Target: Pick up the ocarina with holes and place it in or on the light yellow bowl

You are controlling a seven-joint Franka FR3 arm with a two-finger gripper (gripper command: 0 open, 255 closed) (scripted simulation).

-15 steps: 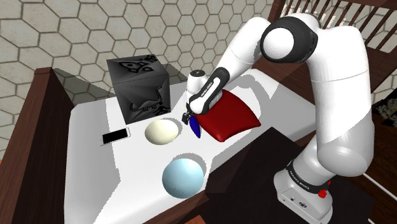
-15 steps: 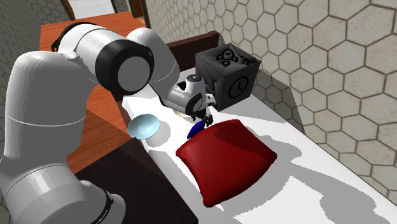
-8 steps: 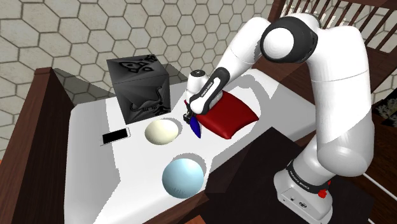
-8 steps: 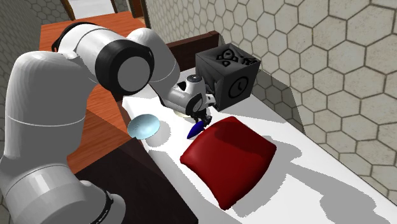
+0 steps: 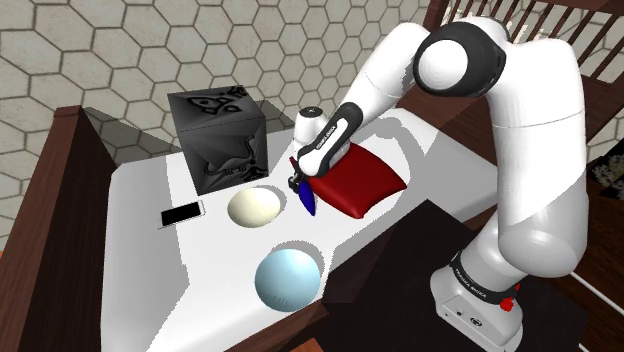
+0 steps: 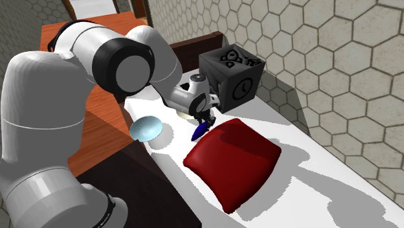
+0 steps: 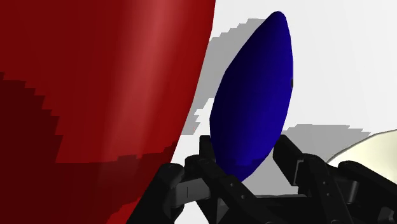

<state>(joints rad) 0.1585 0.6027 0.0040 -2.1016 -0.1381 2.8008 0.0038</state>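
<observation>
Ocarina (image 7: pixel 251 95), blue, one: its narrow end is clasped between the tool (image 7: pixel 247 145)'s fingers, as seen from the wrist. Holes hard to make out. It sits at 3 o'clock of the light yellow bowl (image 5: pixel 254 207), beside one red cushion (image 5: pixel 358 178). Bowls, two: the second is pale blue (image 5: pixel 288 279). In the second exterior view the arm hides most of the yellow bowl.

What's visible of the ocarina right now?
The ocarina is a smooth, deep blue, pointed oval. No holes show plainly, just one tiny dark speck at its edge. The gripper has its black fingers pressed on either side of its near end. It is between the red cushion and the pale yellow bowl, over the white surface. I cannot tell whether it is lifted.
</observation>
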